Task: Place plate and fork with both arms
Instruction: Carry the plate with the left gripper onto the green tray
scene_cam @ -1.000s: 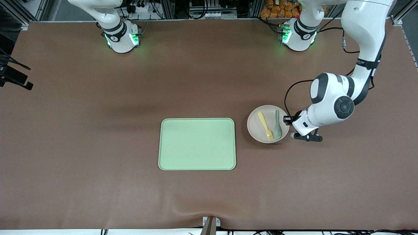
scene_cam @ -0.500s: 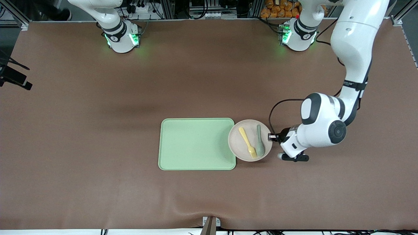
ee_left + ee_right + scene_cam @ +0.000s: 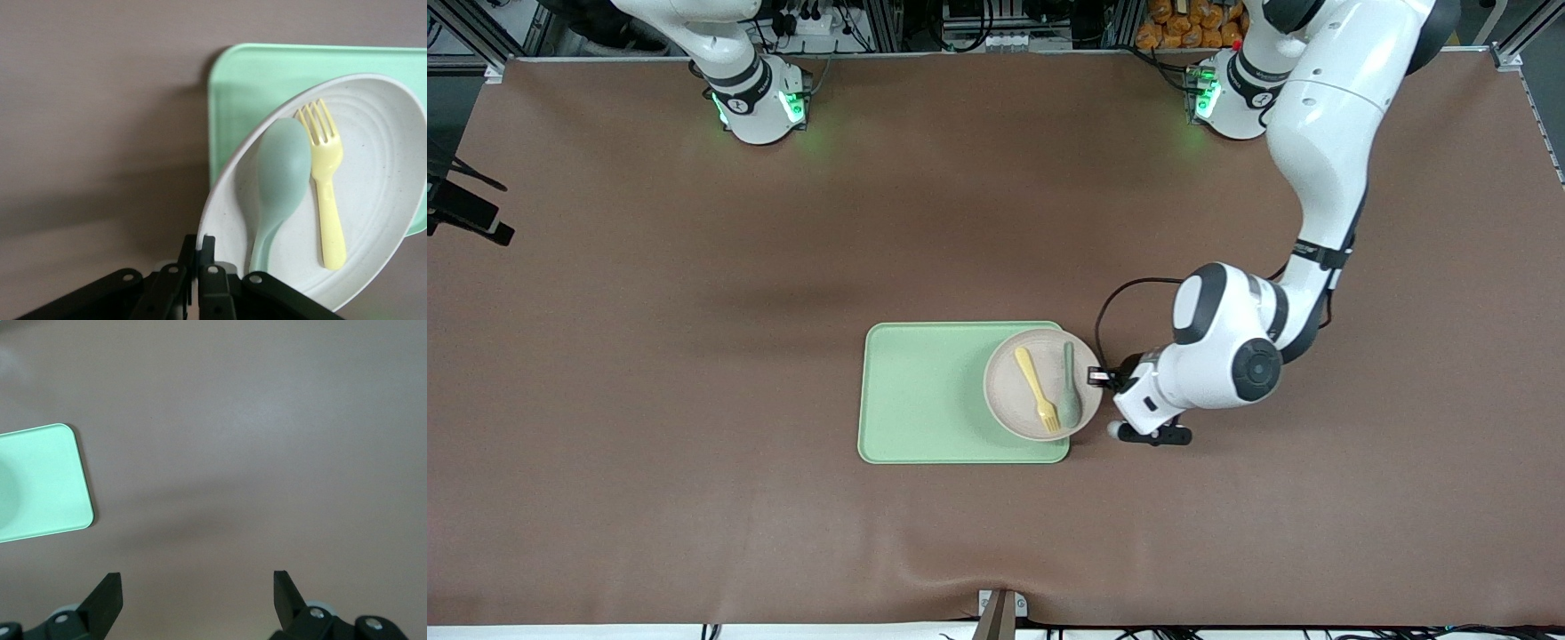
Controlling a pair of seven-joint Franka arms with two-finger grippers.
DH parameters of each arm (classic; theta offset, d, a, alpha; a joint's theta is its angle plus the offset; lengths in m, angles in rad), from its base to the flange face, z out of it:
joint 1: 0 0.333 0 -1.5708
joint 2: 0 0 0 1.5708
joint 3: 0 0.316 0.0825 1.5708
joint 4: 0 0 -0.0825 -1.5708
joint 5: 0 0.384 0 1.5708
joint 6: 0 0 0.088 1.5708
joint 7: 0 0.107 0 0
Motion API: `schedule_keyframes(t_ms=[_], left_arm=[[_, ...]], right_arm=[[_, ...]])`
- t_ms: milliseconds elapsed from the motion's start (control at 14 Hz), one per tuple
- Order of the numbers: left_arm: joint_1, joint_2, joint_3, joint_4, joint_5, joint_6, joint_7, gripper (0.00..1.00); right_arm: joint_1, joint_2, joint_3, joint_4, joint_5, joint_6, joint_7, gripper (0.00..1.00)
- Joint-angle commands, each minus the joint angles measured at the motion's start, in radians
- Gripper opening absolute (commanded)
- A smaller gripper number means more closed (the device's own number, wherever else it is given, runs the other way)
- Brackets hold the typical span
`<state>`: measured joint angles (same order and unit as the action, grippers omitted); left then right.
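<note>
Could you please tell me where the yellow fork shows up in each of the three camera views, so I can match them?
Front view: the fork lies in the plate, beside the spoon, over the tray's end toward the left arm.
Left wrist view: the fork lies in the plate, beside the spoon, past the left gripper.
Right wrist view: not in it.
Shared landmark: the green tray.

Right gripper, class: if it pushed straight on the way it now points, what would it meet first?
Probably bare table. The open right gripper faces brown tabletop; the green tray lies off to one side, though depth is unclear.
</note>
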<state>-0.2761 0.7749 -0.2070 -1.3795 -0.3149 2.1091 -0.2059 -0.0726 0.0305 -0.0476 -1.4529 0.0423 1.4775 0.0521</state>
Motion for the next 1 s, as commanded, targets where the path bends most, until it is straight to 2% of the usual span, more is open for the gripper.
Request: schedule_keyframes(t_ms=[0,214,357,929], left_arm=[[-0.038,0.043,0.006,0.051,-0.021,0.041,-0.018,0.00],[-0.077,0.089,0.005,0.072,-0.026,0.129,-0.021,0.00],[-0.086,0.118,0.005,0.102,-0.026,0.138,-0.018,0.00],[-0.135,0.153,0.008,0.102,-0.024,0.212,-0.004,0.00]], right_arm=[[-0.042,-0.001,0.017,-0.001,0.016,-0.011,-0.005,1.00],[-0.053,0.000,0.015,-0.001,0.019,-0.019,-0.005,1.00],[-0.053,0.000,0.015,-0.001,0.019,-0.020,-0.005,1.00],[-0.052,0.002,0.017,-0.001,0.022,-0.025,-0.005,1.00]])
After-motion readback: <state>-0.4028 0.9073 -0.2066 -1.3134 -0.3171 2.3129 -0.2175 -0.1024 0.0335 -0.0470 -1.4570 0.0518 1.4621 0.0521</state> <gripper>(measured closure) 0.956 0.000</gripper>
